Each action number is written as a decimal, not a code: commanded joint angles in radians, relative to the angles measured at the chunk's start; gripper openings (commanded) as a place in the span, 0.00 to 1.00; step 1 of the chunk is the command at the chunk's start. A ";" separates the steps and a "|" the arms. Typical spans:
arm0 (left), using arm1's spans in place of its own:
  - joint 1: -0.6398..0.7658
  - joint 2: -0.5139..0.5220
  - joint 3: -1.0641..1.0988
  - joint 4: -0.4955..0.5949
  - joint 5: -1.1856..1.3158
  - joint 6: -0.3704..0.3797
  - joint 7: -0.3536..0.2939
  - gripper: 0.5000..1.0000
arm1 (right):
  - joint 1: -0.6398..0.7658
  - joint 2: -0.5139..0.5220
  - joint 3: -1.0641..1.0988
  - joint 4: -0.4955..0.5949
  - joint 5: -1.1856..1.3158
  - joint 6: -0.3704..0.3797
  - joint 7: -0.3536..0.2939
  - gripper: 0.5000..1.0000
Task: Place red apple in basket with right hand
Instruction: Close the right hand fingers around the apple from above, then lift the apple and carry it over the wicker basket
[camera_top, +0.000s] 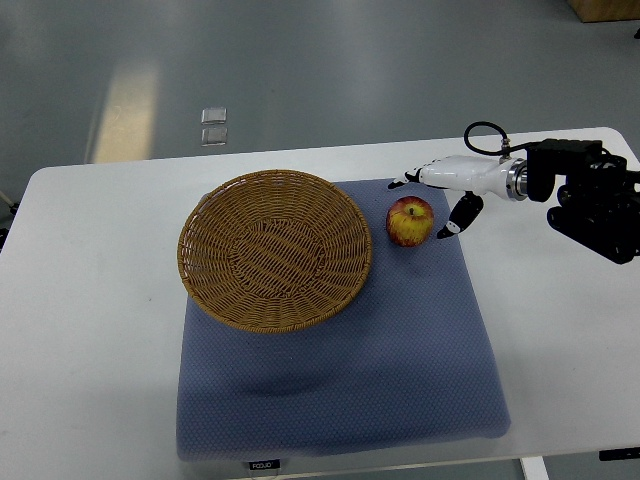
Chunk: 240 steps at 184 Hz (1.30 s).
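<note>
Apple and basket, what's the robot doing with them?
The robot's right hand is reaching in from the right toward the red apple, with its fingers spread open around it but not holding it yet. The apple sits on a blue mat beside the basket, which has nothing in it. The left hand is out of sight.

Woven wicker basket, matt blue cloth mat, glossy apple, smooth white table.

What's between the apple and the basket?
Nothing: in the top view only a bare strip of blue mat separates the apple from the basket.
</note>
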 joint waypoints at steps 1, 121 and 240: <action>0.000 0.000 0.000 0.001 0.000 0.000 0.001 1.00 | -0.001 0.004 -0.004 0.000 0.000 -0.002 0.000 0.84; 0.000 0.000 0.000 -0.001 0.000 0.000 -0.001 1.00 | -0.006 0.044 -0.030 0.000 0.000 -0.017 -0.001 0.82; 0.000 0.000 0.000 0.001 0.000 0.000 -0.001 1.00 | 0.020 0.035 -0.036 -0.009 0.000 -0.016 -0.004 0.37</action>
